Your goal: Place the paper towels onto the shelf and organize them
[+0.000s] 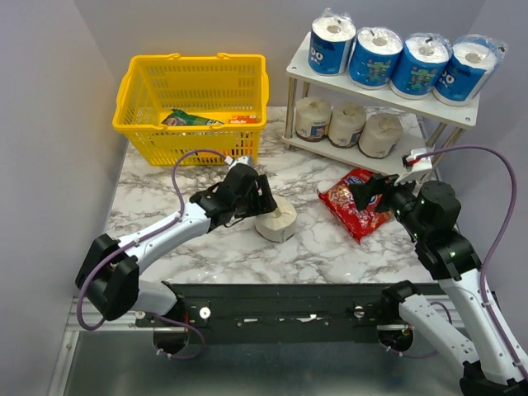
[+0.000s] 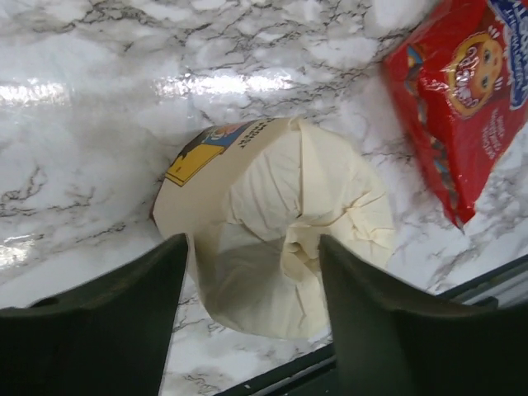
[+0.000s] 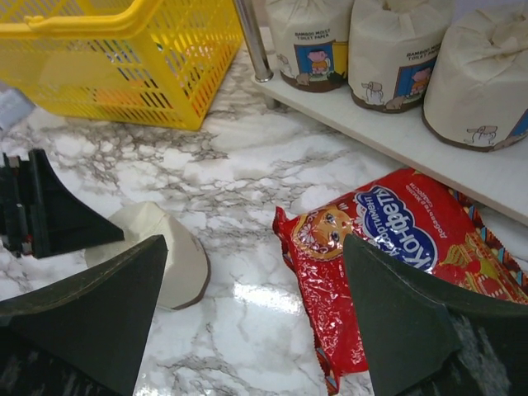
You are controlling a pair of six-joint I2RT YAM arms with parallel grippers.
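One cream paper towel roll [image 1: 276, 221] stands upright on the marble table; it also shows in the left wrist view [image 2: 272, 223] and the right wrist view [image 3: 169, 256]. My left gripper [image 1: 261, 200] is open, its fingers straddling the roll's top. The white shelf [image 1: 429, 107] at the back right holds several blue-wrapped rolls [image 1: 375, 56] on its top board and three cream rolls [image 1: 346, 124] on its lower board [image 3: 388, 132]. My right gripper [image 1: 371, 194] is open and empty [image 3: 256, 313], well above the table.
A red snack bag [image 1: 355, 208] lies on the table under my right gripper, in front of the shelf [image 3: 388, 247]. A yellow basket [image 1: 198, 125] stands at the back left with a green packet [image 1: 188, 119] and a red one inside.
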